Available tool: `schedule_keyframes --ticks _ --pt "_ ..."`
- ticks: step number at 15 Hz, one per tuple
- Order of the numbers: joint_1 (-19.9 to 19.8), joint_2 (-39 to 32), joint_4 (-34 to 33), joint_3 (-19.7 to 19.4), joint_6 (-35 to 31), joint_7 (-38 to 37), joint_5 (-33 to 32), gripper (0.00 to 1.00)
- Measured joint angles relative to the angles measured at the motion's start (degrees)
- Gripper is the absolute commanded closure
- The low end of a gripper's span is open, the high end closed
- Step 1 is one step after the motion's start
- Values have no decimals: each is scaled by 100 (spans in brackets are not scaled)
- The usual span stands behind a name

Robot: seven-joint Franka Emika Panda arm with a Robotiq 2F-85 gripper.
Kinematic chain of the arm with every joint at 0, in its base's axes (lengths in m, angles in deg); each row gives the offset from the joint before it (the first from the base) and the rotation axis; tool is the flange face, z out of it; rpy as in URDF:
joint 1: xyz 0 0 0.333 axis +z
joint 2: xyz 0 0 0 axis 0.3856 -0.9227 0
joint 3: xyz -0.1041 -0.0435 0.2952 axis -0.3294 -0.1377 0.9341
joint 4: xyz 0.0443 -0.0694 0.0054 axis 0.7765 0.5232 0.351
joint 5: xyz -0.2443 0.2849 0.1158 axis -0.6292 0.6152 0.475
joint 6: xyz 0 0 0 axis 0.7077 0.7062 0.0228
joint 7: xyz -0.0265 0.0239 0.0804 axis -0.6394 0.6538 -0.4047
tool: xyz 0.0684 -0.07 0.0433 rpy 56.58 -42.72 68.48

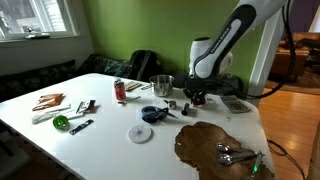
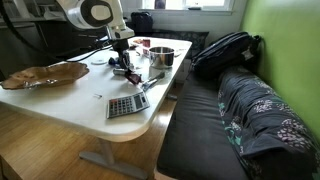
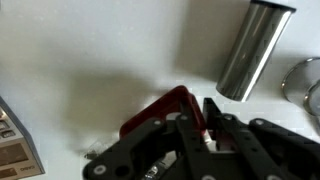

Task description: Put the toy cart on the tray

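The toy cart shows best in the wrist view, as a curved red part over darker pieces lying right at the tips of the gripper. The jaws are drawn in to a narrow gap with a strip of the red part between them, so the gripper appears to be clamped on the cart. Whether the cart rests on the white table or sits just above it cannot be told. In both exterior views the gripper hangs low at the tabletop, and the cart shows as a small dark red shape at its tips. The tray, dark brown with an uneven outline, lies apart from the gripper near the table edge and has some metal utensils at its far end. In an exterior view the tray lies beyond the arm, well clear of the cart. The steel pot stands near the gripper, and the wrist view shows a shiny steel cylinder upright just behind the cart. A calculator lies near the table edge. Farther off on the table are a small dark blue bowl, a red can and a pale grey tray.
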Motion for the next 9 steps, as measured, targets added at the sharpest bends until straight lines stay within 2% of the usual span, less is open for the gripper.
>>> schedule_keyframes --ticks 1,5,7,9 --pt "13 4 -5 -16 0 -38 -50 95" --pt "178 186 39 -143 -1 -84 -414 96" --pt "315 485 193 -236 53 -51 -801 96" --pt "289 926 403 -105 423 305 -975 96"
